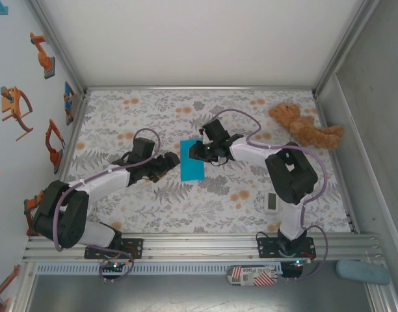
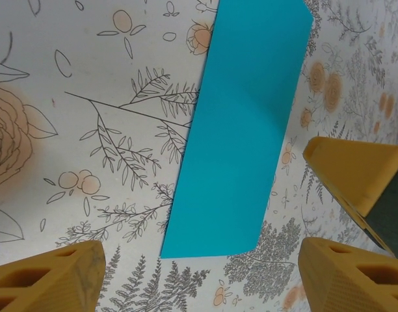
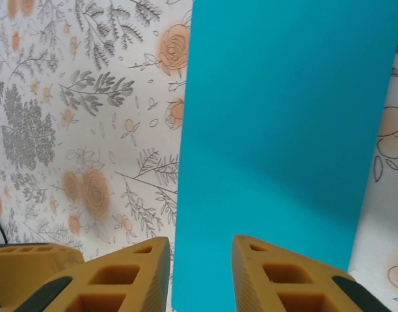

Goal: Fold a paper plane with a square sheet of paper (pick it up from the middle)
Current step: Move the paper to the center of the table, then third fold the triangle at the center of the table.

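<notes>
Near the middle of the flowered worktop [image 1: 153,110] the cyan-blue sheet of paper [image 1: 192,162] lies flat. It shows as an oblong and not as a square, so I judge it is already folded once in half. Its long axis runs from the near side of the worktop toward the far side, a little slanted. The right hand [image 1: 207,153] is at the right long edge of the sheet, toward its far end. In the right wrist view its fingers [image 3: 277,273] stand one on each side of a long edge with a narrow gap, released, with nothing clamped between them. The left hand [image 1: 168,162] is just beside the left long edge, over bare worktop, spread wide and empty, and the paper lies straight ahead of it. Both hands are close, but the right one is nearer, since it reaches over the sheet. A brown teddy bear [image 1: 306,127] and a small white timer [image 1: 272,202] lie well apart, on the right side.
</notes>
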Robot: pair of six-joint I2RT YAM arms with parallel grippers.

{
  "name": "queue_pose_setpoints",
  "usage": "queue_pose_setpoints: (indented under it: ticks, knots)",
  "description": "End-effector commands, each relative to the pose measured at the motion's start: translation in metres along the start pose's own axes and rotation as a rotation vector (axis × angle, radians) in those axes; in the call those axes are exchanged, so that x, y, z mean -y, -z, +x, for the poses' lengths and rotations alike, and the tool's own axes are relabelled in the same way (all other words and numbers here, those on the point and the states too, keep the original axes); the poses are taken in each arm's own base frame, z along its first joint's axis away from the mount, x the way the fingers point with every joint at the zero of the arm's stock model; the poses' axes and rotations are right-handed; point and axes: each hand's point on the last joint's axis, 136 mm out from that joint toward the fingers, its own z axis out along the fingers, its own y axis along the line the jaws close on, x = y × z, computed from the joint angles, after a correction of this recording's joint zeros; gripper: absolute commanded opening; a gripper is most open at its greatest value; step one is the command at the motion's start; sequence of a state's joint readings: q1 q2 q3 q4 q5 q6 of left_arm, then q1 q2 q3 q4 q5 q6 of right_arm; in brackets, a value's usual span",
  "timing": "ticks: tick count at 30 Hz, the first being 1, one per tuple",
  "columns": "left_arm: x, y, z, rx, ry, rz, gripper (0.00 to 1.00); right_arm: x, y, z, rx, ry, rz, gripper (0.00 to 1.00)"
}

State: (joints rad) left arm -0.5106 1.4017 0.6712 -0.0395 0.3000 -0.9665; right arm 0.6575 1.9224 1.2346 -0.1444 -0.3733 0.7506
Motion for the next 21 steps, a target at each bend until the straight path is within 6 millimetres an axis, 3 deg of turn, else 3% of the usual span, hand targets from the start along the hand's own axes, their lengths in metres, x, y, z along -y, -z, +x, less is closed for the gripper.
queue_pose_setpoints:
  ticks: [1,6,11,15,21]
  knots:
    - [0.012,0.002,0.0,0.008,0.004,0.046,0.75,0.01,-0.006,-0.003,-0.01,-0.021,0.011,0.3]
    - [0.012,-0.006,0.003,0.013,0.026,0.058,0.65,0.027,-0.02,0.005,-0.064,-0.036,0.029,0.3]
    - [0.008,-0.011,0.013,-0.032,0.019,0.043,0.62,0.046,-0.031,0.011,-0.095,-0.05,0.061,0.3]
    - [-0.009,-0.008,0.023,-0.093,-0.041,-0.054,0.61,0.064,-0.031,0.016,-0.109,-0.076,0.083,0.3]
    - [-0.007,-0.023,0.03,-0.143,0.03,-0.026,0.5,0.077,-0.033,0.026,-0.144,-0.067,0.11,0.29]
